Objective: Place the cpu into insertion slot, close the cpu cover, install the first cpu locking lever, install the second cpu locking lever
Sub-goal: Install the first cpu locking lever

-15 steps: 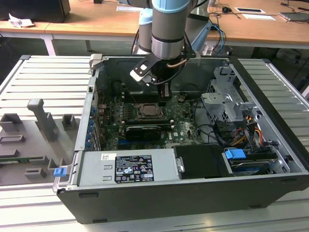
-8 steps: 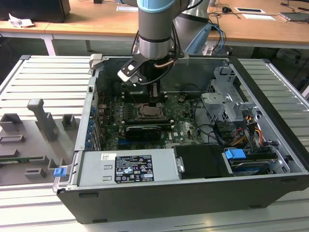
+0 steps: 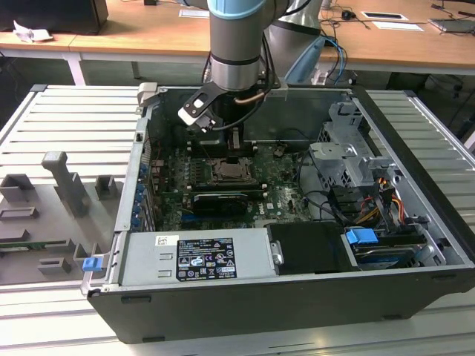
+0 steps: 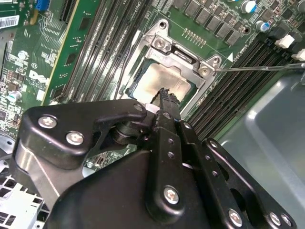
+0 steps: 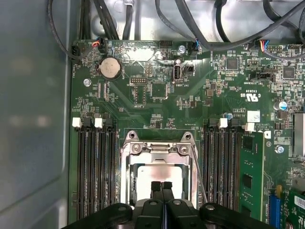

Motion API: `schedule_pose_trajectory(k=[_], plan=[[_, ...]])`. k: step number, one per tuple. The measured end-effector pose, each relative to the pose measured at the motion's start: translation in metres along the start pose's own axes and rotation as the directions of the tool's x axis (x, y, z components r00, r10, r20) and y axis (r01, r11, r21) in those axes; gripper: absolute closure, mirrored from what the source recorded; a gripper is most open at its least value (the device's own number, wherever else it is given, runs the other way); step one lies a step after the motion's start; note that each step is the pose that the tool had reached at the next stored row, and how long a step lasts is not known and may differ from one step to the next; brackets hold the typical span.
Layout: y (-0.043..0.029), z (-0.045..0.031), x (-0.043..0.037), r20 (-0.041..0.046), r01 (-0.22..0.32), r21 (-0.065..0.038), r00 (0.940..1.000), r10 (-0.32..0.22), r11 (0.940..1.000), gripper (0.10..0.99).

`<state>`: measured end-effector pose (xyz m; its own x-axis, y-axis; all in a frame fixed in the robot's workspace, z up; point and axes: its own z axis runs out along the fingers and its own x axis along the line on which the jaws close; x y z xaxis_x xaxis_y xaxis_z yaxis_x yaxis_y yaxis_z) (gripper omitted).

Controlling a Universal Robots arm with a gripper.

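The cpu (image 5: 157, 171) lies in the insertion slot (image 3: 232, 173), its pale metal top showing through the window of the cpu cover (image 5: 157, 149). The cover lies flat over it in both wrist views; its hinge end (image 4: 174, 51) carries two screws. My gripper (image 5: 161, 187) is shut with nothing between its fingers, and its tips (image 4: 166, 94) hover over one edge of the cpu (image 4: 159, 78). A thin metal locking lever (image 5: 198, 171) runs along one side of the socket and sticks out past the memory slots (image 4: 257, 67). In the exterior view the gripper (image 3: 225, 141) hangs just behind the socket.
Long black memory slots (image 5: 93, 171) flank the socket on both sides. A black card (image 3: 219, 202) lies in front of it, a drive cage (image 3: 349, 156) with cables stands at the exterior view's right, and the power supply (image 3: 197, 256) is in front. Grey fixtures (image 3: 63, 182) sit outside the case.
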<state>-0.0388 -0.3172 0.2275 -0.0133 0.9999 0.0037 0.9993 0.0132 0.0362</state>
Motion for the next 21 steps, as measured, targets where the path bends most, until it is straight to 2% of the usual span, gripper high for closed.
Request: schedule_pose_trajectory(k=[5, 6, 8, 9, 11, 12, 15, 19, 21], plan=[[0.0, -0.0016, 0.0, 0.0, 0.0, 0.0, 1.0, 0.0, 1.0, 0.98], [0.0001, -0.0049, 0.0, 0.0, 0.0, 0.0, 1.0, 0.0, 1.0, 0.98], [0.0006, -0.0196, 0.0001, -0.0001, 0.0, 0.001, 1.0, 0.0, 1.0, 0.98], [0.0008, -0.0245, 0.0001, 0.0, 0.0, 0.001, 1.0, 0.0, 1.0, 0.98], [0.001, -0.0298, 0.0001, -0.0001, 0.0, 0.001, 1.0, 0.0, 1.0, 0.98], [0.0012, -0.0351, 0.0001, 0.0, 0.0, 0.001, 1.0, 0.0, 1.0, 0.98], [0.0015, -0.0449, 0.0002, -0.0001, 0.0, 0.001, 1.0, 0.0, 1.0, 0.98], [0.0017, -0.0486, 0.0002, -0.0002, 0.0, 0.001, 1.0, 0.0, 1.0, 0.98], [0.0016, -0.0486, 0.0002, -0.0012, 0.031, 0.001, 0.9995, -0.031, 0.9995, 0.98]])
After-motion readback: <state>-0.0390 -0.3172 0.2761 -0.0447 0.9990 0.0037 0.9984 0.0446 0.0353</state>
